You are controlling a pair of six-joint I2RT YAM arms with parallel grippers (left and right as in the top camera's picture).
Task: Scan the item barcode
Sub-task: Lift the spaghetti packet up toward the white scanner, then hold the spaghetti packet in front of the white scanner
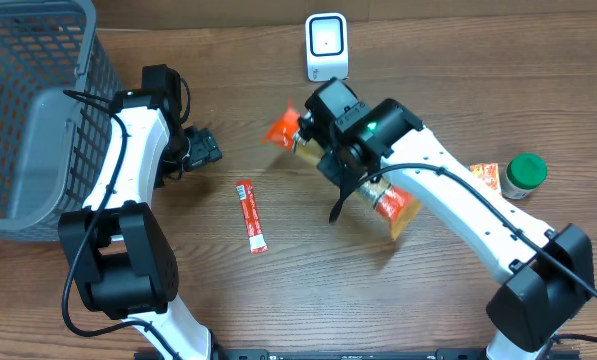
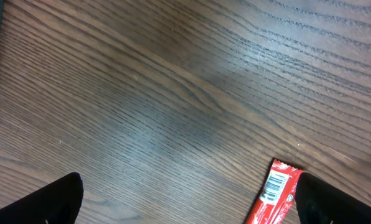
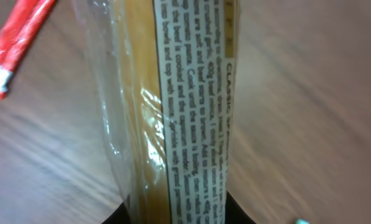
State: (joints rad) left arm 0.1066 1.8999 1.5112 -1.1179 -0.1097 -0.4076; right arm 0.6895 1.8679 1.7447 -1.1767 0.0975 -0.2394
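My right gripper (image 1: 330,162) is shut on a long pasta packet (image 1: 396,208), held a little above the table at mid-length. Its orange ends point back-left and front-right. In the right wrist view the packet (image 3: 185,106) shows clear film and a strip of printed text, with no barcode showing, and my fingers (image 3: 238,214) clamp its sides. My left gripper (image 1: 203,150) stands open over bare wood, nothing between its fingers (image 2: 54,199). A red snack bar (image 1: 251,215) (image 2: 273,194) lies flat next to the right finger, barcode up.
A grey mesh basket (image 1: 28,110) fills the far left. A green-lidded jar (image 1: 526,172) and a small orange packet (image 1: 485,176) sit at the right. The red bar (image 3: 14,43) also shows at the top left of the right wrist view.
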